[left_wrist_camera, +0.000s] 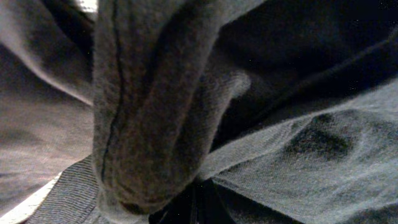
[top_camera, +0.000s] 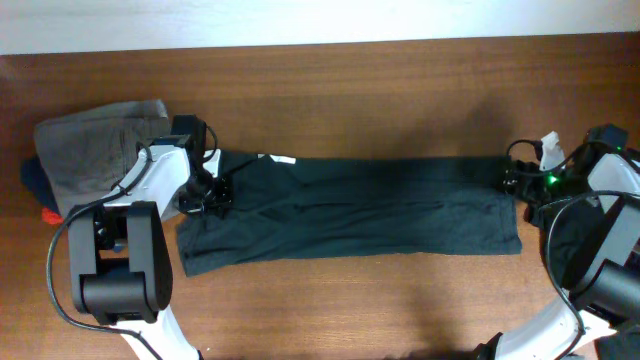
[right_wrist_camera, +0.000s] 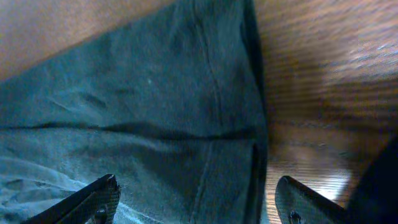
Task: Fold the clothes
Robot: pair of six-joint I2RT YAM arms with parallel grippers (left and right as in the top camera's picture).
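A dark grey-green garment (top_camera: 360, 205) lies stretched out flat across the wooden table (top_camera: 380, 90). My left gripper (top_camera: 213, 192) is at its left end. In the left wrist view the jaws (left_wrist_camera: 198, 202) are shut on a bunched fold of the garment (left_wrist_camera: 155, 112), which fills the frame. My right gripper (top_camera: 513, 182) is at the garment's right end. In the right wrist view its fingers (right_wrist_camera: 199, 196) are open and straddle the hemmed edge of the garment (right_wrist_camera: 155, 124), low over it.
A pile of folded grey clothes (top_camera: 95, 150) sits at the back left, with a dark blue item (top_camera: 32, 175) and a small orange thing (top_camera: 50, 215) beside it. Bare wood (right_wrist_camera: 323, 74) shows right of the garment's edge.
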